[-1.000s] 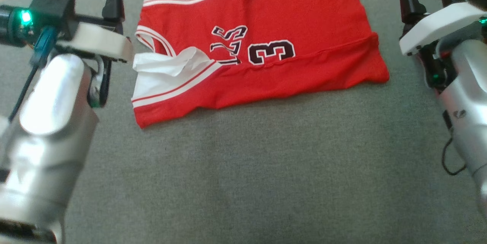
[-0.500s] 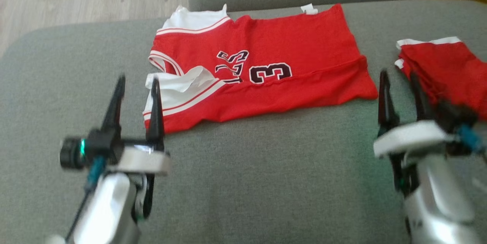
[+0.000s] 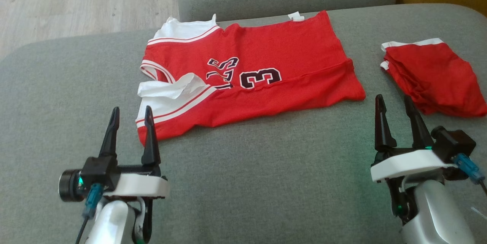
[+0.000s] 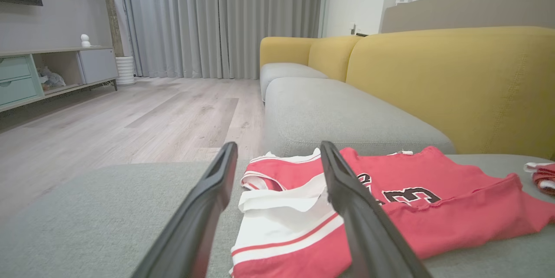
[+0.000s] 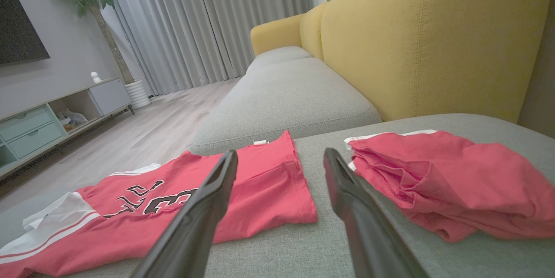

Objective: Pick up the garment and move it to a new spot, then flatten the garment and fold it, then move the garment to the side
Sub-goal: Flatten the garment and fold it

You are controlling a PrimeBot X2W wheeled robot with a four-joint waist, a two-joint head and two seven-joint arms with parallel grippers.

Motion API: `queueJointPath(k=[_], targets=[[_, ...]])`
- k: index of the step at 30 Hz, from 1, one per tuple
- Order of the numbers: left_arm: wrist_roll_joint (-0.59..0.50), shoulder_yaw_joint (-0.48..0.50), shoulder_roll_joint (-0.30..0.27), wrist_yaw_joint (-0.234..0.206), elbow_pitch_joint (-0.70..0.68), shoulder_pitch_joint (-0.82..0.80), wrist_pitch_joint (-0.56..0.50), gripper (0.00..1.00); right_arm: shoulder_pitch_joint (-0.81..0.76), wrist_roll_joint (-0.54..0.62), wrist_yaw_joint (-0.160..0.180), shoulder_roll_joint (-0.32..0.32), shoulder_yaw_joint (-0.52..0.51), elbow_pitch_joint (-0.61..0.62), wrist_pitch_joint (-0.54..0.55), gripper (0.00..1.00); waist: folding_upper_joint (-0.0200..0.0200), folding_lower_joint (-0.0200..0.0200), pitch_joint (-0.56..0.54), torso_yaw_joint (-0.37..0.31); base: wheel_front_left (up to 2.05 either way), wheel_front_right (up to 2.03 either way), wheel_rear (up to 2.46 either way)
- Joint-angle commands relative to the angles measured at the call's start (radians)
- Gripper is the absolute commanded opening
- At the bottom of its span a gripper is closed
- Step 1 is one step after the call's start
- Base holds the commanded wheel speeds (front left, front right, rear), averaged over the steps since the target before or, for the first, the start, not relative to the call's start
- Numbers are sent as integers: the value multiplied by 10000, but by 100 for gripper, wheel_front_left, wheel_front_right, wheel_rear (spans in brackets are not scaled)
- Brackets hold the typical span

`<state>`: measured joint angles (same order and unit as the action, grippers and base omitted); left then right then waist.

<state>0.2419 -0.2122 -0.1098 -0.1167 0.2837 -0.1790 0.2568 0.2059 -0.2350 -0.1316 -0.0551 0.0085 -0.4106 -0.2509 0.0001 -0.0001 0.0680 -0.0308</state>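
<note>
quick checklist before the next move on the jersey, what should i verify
1. Left claw open and empty: ok.
2. Right claw open and empty: ok.
3. Red jersey lying flat: not ok, a white flap is turned over at its left end.
4. Jersey apart from the folded red garment: ok.
5. Bare grey sofa seat in front of the jersey: ok.

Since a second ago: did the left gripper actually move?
Yes. The left gripper has drawn back toward the robot: its tips were up beside the far edge of the jersey, and now they stand at its near corner.
</note>
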Motion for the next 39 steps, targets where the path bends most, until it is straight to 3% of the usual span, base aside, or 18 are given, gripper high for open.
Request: queueJointPath(k=[1,10,16,30,31,32,33,39], targets=[[-107,474,-45,59,-188,-412,49,100,286,-28,9,47,275,384,-108,100,-1,1,17,-24,0,0,0],[-183,641,56,209,1481,-747,49,100,267,-8,9,48,387,604,-108,100,-1,1,417,-235,0,0,0],[-55,812,-35,77,2720,-1273,-93,100,320,-40,9,48,467,690,-108,100,-1,1,692,-387,0,0,0],[207,887,-519,49,5547,-2622,-1820,100,632,-280,9,49,750,981,-108,100,-1,1,1401,-816,0,0,0],[204,821,-523,111,5702,-2654,-2033,80,634,-297,9,49,757,994,-108,100,-1,1,1402,-831,0,0,0],[202,768,-526,162,5798,-2686,-2161,12,638,-308,9,49,759,1000,-108,100,-1,1,1397,-838,0,0,0],[211,746,-525,184,5834,-2715,-2176,0,645,-315,9,49,750,997,-108,100,-1,1,1392,-837,0,0,0],[245,792,-522,129,5377,-2994,-1139,0,869,-35,9,49,731,608,-13,100,-1,1,1319,-675,0,0,0]])
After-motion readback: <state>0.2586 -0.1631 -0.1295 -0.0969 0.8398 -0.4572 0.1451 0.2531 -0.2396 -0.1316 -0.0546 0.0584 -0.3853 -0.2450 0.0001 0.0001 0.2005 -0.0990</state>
